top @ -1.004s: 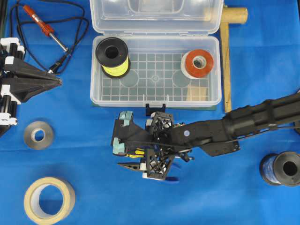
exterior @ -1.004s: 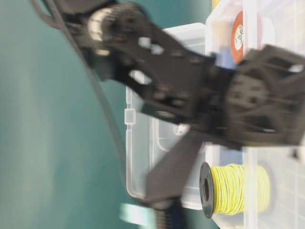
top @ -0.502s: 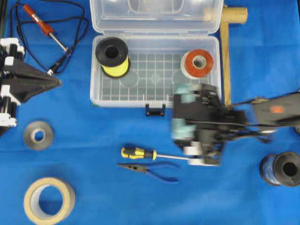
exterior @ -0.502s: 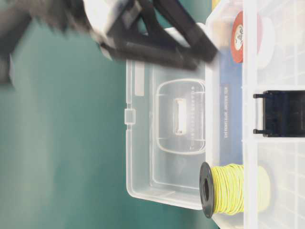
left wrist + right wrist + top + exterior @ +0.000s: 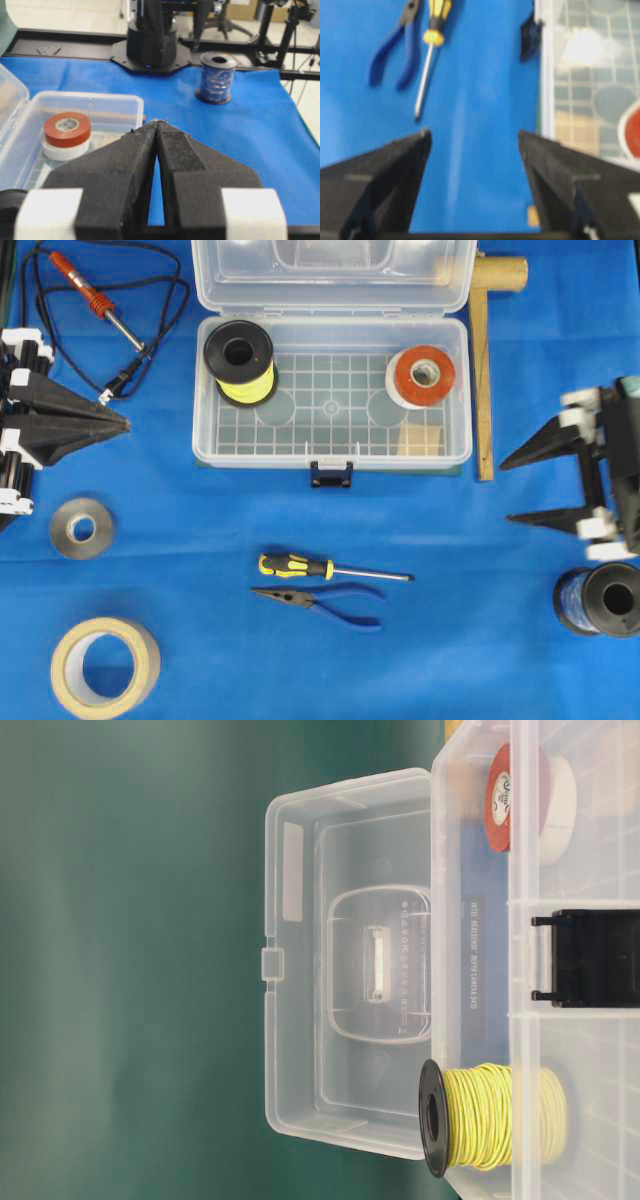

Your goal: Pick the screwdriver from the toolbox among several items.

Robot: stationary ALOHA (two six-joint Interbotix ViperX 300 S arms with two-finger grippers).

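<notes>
Since the screwdriver lies on the blue cloth in front of the toolbox and no longer among the things inside it, the task looks finished or very nearly so. Its yellow-and-black handle points to the left of the overhead view, its thin shaft to the right, and it rests just beside the blue-handled pliers, apart from them as far as I can tell. Nothing grips it.

The right gripper sits at the right edge of the overhead view, well apart from the screwdriver, with its jaws spread wide and empty. The left gripper is at the far left edge with its jaws pressed together on nothing.

Farther back, the toolbox stands with its clear lid thrown open. The spool of yellow wire sits in its left part, the red tape roll in its right part, and the small wooden block just in front of the tape.

The blue cloth also carries two tape rolls, a blue wire spool and a red soldering iron. The left wrist view shows the black frame at the table's edge, with stands and chair legs beyond it.
</notes>
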